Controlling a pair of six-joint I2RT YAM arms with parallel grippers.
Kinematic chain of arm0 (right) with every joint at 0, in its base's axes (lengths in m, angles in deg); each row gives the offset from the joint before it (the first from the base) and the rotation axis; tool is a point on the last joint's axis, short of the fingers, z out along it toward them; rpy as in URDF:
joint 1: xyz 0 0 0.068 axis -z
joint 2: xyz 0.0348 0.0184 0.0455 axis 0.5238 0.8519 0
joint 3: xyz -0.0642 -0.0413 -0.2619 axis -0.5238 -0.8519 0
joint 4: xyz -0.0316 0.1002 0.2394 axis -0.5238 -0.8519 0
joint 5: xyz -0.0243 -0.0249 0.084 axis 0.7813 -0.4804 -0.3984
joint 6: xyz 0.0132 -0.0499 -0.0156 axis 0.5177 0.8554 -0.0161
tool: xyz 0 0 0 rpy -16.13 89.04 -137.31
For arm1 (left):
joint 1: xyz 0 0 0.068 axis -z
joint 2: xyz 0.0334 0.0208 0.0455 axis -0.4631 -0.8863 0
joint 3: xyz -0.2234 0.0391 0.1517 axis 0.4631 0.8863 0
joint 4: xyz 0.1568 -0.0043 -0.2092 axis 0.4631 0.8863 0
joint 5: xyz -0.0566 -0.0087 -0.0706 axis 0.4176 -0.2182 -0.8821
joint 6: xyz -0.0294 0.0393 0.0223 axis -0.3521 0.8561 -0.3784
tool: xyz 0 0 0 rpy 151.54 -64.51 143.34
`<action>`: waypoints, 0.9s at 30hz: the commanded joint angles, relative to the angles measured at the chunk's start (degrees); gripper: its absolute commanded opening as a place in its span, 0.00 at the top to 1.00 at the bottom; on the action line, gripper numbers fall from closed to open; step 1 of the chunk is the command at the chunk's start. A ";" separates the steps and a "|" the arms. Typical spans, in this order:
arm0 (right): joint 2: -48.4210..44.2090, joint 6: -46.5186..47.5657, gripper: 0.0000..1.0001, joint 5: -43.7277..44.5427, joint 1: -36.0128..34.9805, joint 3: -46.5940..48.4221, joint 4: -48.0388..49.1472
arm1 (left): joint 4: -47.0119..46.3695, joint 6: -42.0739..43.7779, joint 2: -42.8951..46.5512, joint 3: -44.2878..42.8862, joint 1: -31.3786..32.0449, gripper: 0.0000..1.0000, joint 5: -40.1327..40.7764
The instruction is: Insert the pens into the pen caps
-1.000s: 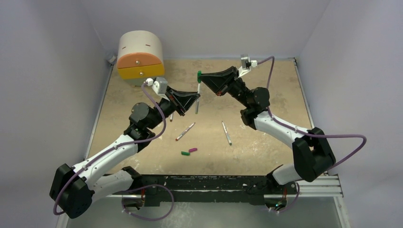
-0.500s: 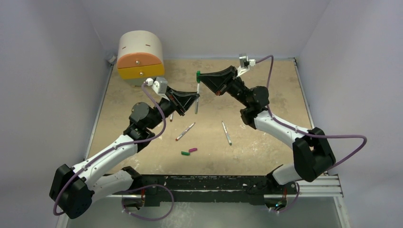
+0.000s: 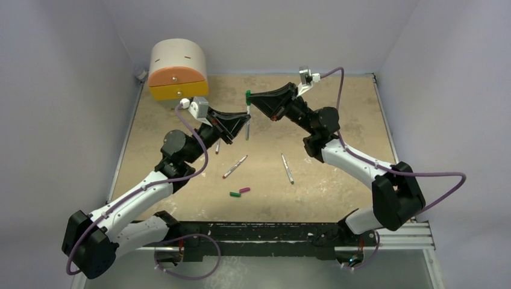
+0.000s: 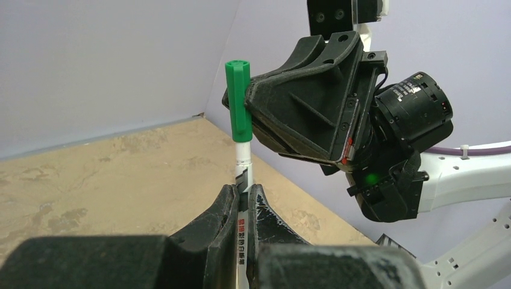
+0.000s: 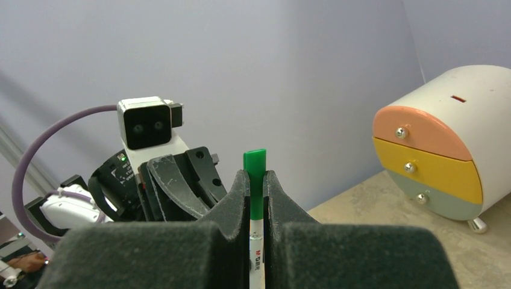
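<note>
My left gripper (image 3: 246, 122) is shut on a white pen (image 3: 247, 127) and holds it upright above the table. My right gripper (image 3: 252, 102) is shut on a green cap (image 3: 247, 94) that sits on the pen's top end. In the left wrist view the cap (image 4: 238, 99) tops the pen (image 4: 243, 159) between my fingers (image 4: 226, 208). In the right wrist view the cap (image 5: 254, 171) and pen (image 5: 255, 253) sit between the pads (image 5: 240, 192). Two pens (image 3: 235, 167) (image 3: 287, 168) lie on the table, a third (image 3: 217, 147) partly under the left arm. A green cap (image 3: 234, 194) and a magenta cap (image 3: 244, 190) lie near the front. The dark red cap is out of view.
A round white drawer unit with orange and yellow fronts (image 3: 178, 69) stands at the back left, close behind the left wrist; it also shows in the right wrist view (image 5: 440, 150). Pale greyish-lavender walls close in the tan table (image 3: 337, 180) on three sides.
Both grippers have shifted slightly left and away together, still holding the pen and the green cap. The things on the table have not moved.
</note>
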 commanded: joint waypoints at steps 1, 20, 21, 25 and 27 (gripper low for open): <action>-1.26 1.66 1.00 -1.10 -0.10 2.45 0.04 | -5.14 0.91 1.24 -2.36 0.17 1.00 -0.02; -3.10 3.68 0.71 -1.24 -0.16 0.37 -2.29 | -5.24 1.72 0.07 -4.89 0.18 1.00 -0.65; -3.17 4.09 0.70 -1.24 -0.19 0.36 -2.50 | -5.14 1.75 0.16 -4.88 0.18 1.00 -0.57; -3.17 4.55 0.68 -0.26 -0.20 0.71 -3.25 | -5.08 1.80 0.29 -5.02 0.18 1.00 -0.54; -3.26 6.35 0.68 -0.02 -0.19 0.72 -5.28 | -5.01 1.80 0.25 -5.35 0.18 1.00 -0.62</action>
